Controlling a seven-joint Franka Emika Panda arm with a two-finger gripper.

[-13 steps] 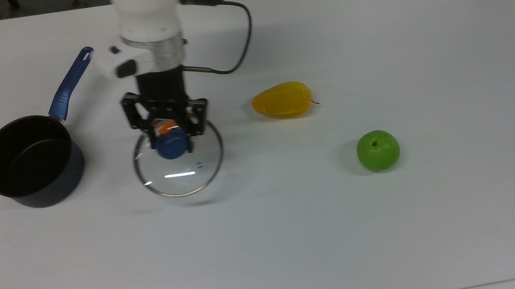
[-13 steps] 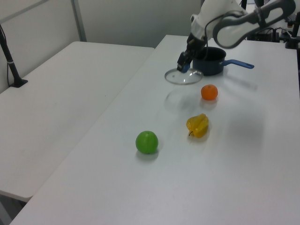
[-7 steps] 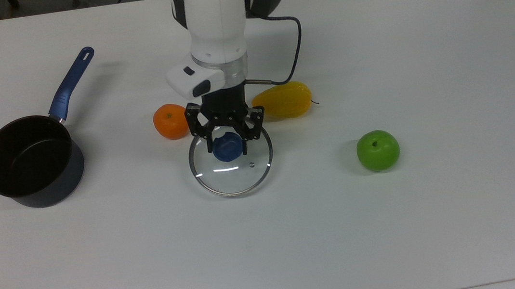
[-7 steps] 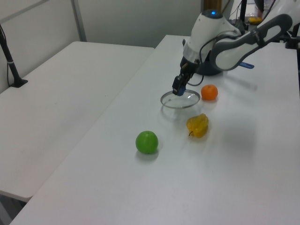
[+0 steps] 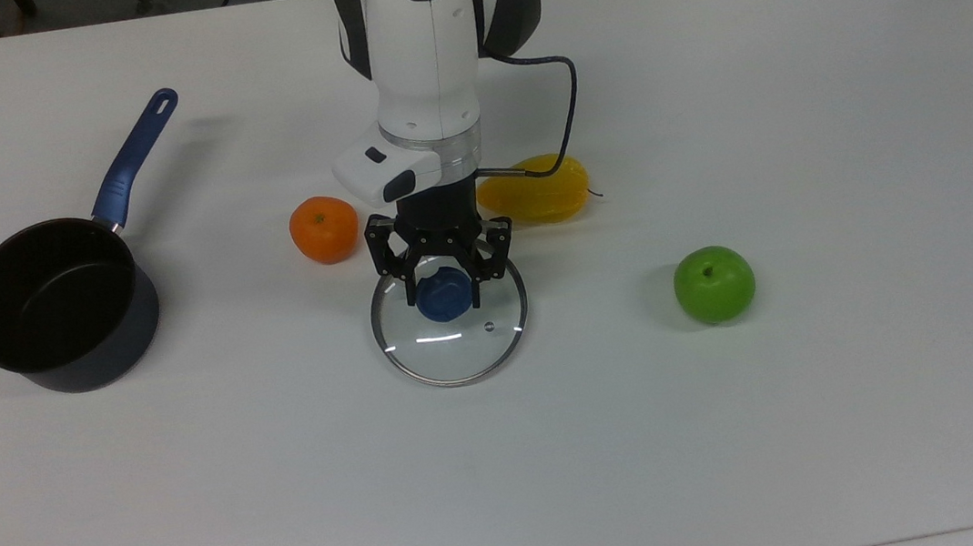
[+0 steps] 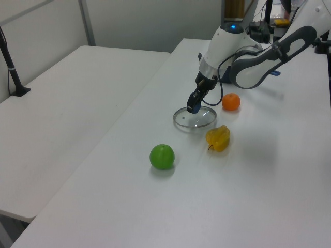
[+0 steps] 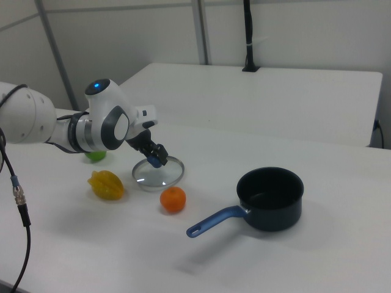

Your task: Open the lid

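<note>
Arm reaches down over white table [image 5: 832,408], gripper [image 5: 444,289] vertical, fingers clamped on blue knob of glass lid [image 5: 458,345]. Lid well apart from saucepan [image 5: 51,309], near orange [image 5: 323,229]. Right view: lid [image 7: 160,174] tilted, far edge raised. Left view: green apple [image 6: 162,156] nearest camera.

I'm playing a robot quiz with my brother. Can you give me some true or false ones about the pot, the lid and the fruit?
1. The lid sits on top of the saucepan. False: it is off the saucepan, out over the white table between the fruits.
2. The gripper is at the lid's blue knob. True.
3. The saucepan has fruit in it. False: it looks empty inside.
4. In the top view, the orange is to the left of the lid. True.
5. The green apple touches the yellow fruit. False: they lie apart.
</note>
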